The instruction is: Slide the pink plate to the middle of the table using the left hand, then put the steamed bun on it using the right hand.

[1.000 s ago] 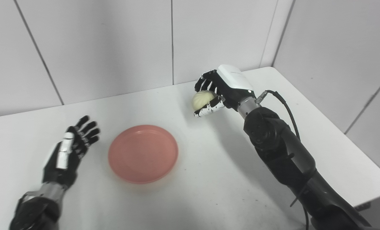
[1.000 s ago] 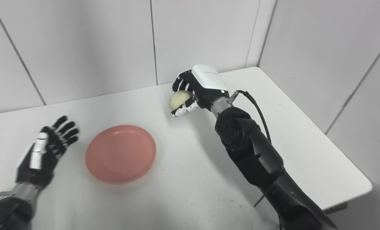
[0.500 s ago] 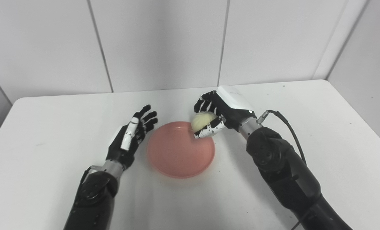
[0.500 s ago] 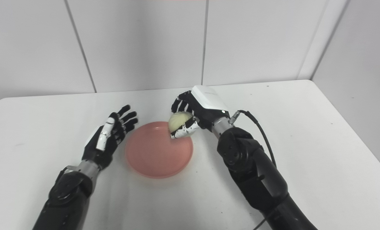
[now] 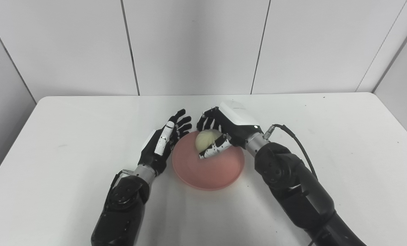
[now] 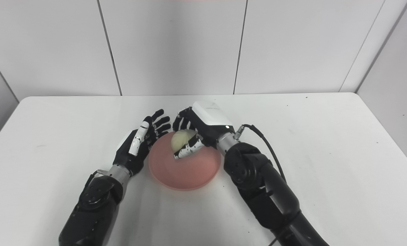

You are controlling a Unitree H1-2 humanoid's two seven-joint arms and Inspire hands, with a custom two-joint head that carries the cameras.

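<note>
Left eye view: right hand (image 5: 228,127) clasps smooth round bun (image 5: 206,139) over glossy pink plate (image 5: 208,171).

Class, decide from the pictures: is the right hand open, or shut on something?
Shut on the steamed bun: the right hand wraps its fingers and thumb around it, over the pink plate.

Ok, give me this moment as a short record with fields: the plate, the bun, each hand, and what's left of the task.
pink plate: on the white table, near its middle
steamed bun: held over the plate's far part
right hand: shut on the bun
left hand: open, fingers spread, beside the plate's left rim; contact cannot be told
left to do: set the bun down and let go
</note>
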